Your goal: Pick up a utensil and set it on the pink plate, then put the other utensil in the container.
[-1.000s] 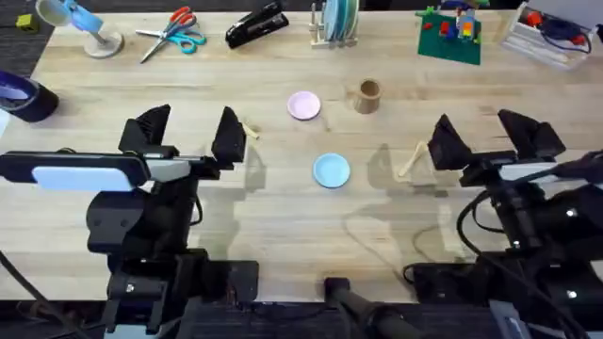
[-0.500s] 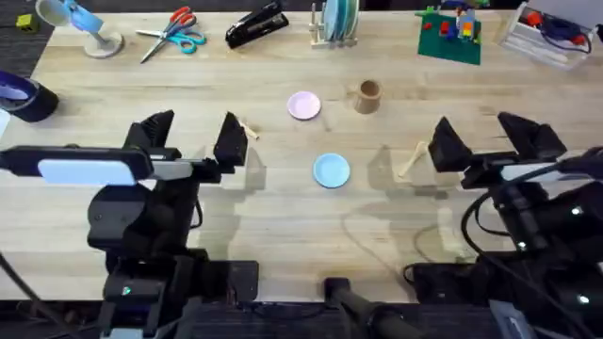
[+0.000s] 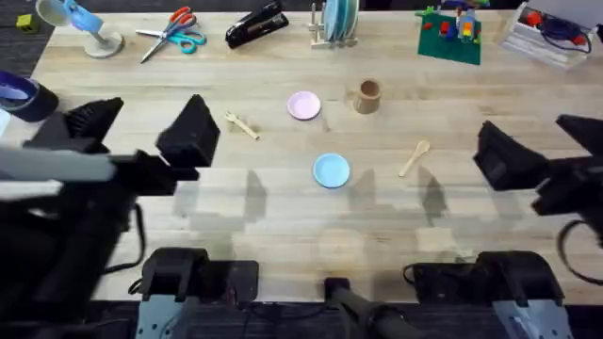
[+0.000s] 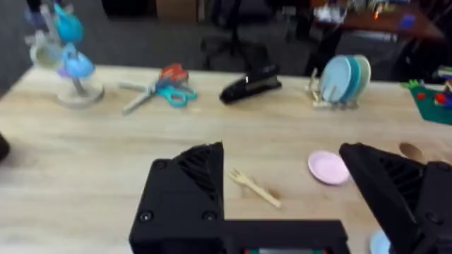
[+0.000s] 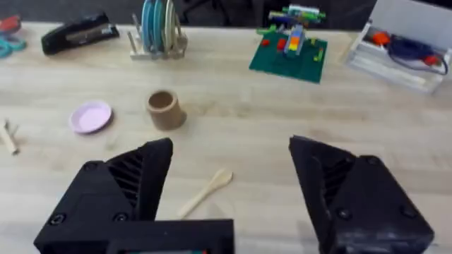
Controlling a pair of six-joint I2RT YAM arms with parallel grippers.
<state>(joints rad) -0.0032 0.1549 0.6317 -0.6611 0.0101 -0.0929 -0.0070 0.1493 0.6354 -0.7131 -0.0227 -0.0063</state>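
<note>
The wooden fork (image 3: pixel 242 125) (image 4: pixel 255 187) lies flat on the table, left of the pink plate (image 3: pixel 303 105) (image 4: pixel 328 168) (image 5: pixel 91 116). The wooden spoon (image 3: pixel 415 157) (image 5: pixel 205 192) lies on the table to the right of a light-blue plate. The tan wooden container (image 3: pixel 368 95) (image 5: pixel 164 109) stands upright just right of the pink plate. My left gripper (image 3: pixel 141 127) (image 4: pixel 282 180) hangs open left of the fork, empty. My right gripper (image 3: pixel 546 141) (image 5: pixel 229 169) is open right of the spoon, holding nothing.
A light-blue plate (image 3: pixel 332 170) sits in the middle. Along the far edge are scissors (image 3: pixel 171 32), a black stapler (image 3: pixel 256 24), a plate rack (image 3: pixel 337 21), a green brick model (image 3: pixel 450 34) and a clear box (image 3: pixel 549 32). A tape roll (image 3: pixel 21 94) sits far left.
Both arms have risen and pulled outward: the left gripper moved left off the fork, the right gripper moved right away from the spoon. The utensils have not moved.
</note>
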